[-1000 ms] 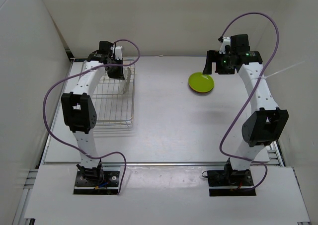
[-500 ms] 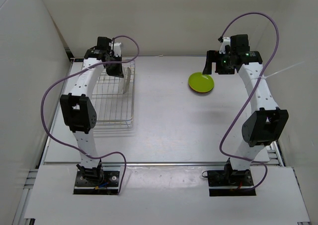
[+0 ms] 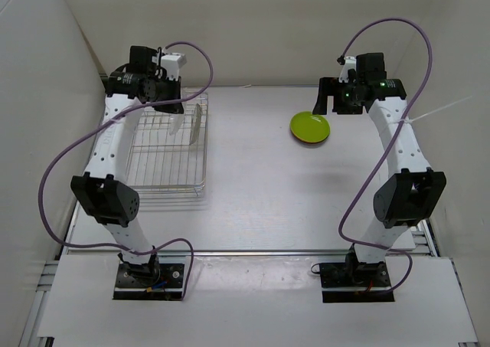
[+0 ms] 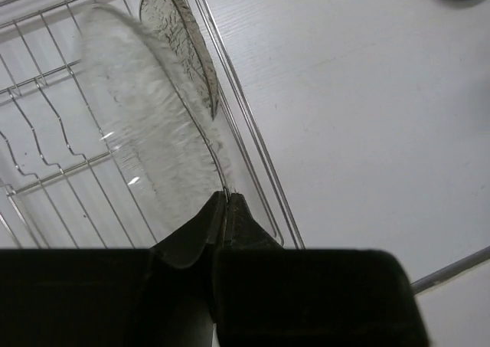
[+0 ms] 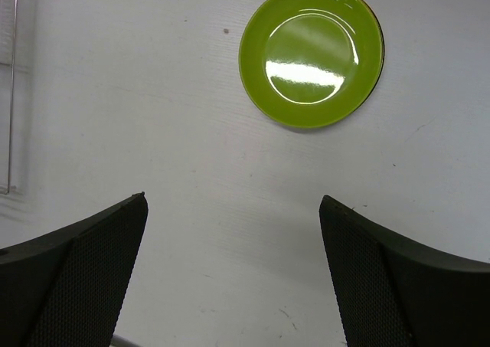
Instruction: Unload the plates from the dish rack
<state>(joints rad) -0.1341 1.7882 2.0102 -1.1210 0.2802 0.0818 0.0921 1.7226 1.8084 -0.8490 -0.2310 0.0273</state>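
My left gripper (image 4: pixel 224 196) is shut on the rim of the clear plate (image 4: pixel 145 125) and holds it on edge over the right side of the wire dish rack (image 4: pixel 255 136). A smaller, darker plate-shaped outline lies beyond the plate by the rack's right wall; it is a second clear plate, standing in the rack. From above, the left gripper (image 3: pixel 174 113) is over the rack (image 3: pixel 172 186) and the clear plate (image 3: pixel 197 125) shows as a pale strip. The lime green plate (image 5: pixel 311 54) lies flat on the table (image 3: pixel 310 126), with an orange-red rim beneath it. My right gripper (image 5: pixel 233 200) is open and empty, hovering near it (image 3: pixel 325 102). No black plate shows.
White walls close in the table on the left, back and right. The rack's edge (image 5: pixel 13 94) shows at the far left of the right wrist view. A purple cable loops from each arm.
My left arm has risen and its wrist has swung left, with the clear plate in its fingers. The right arm and the green plate have not moved.
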